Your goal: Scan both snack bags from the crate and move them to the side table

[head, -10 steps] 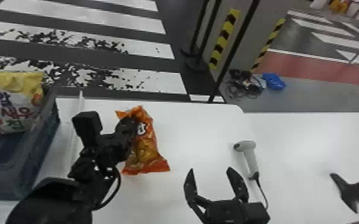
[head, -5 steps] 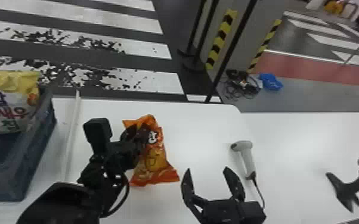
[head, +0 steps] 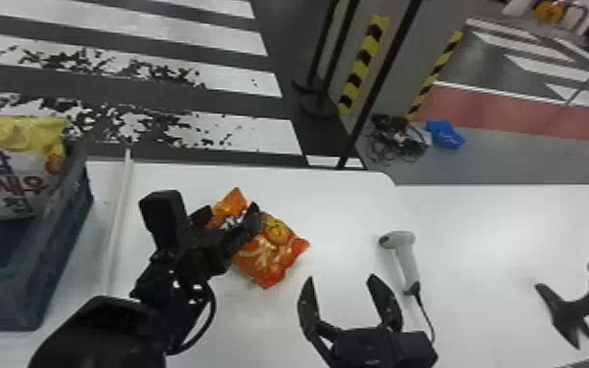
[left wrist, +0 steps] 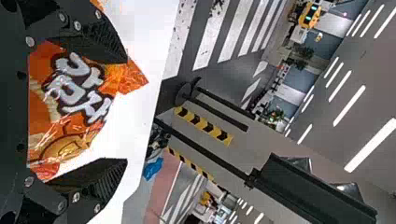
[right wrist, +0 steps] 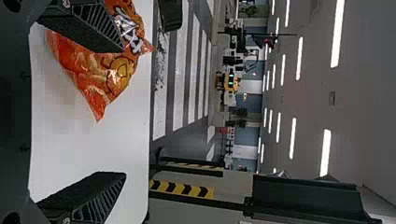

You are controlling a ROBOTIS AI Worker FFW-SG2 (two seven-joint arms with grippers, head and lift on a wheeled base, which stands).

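Striped road markings (head: 127,24) cover the dark floor beyond a white surface (head: 342,210), with black-and-yellow warning strips (head: 364,63) on a grey base farther back. At the left edge, a dark blue crate (head: 10,306) holds a yellow-and-white snack bag (head: 14,181). A pale rod (head: 117,230) lies beside the crate. My left tool (head: 230,213) has the orange snack bag (head: 271,252) between its two black fingers, which are spread to about the bag's width; the bag is tilted, its lower end pointing toward my right. My right tool (head: 341,278) is wide open and empty, near the orange bag. Just beyond it, to the right, a grey handheld scanner (head: 406,259) lies with its dark cable trailing toward me. Near the right edge is a black stand (head: 572,308).
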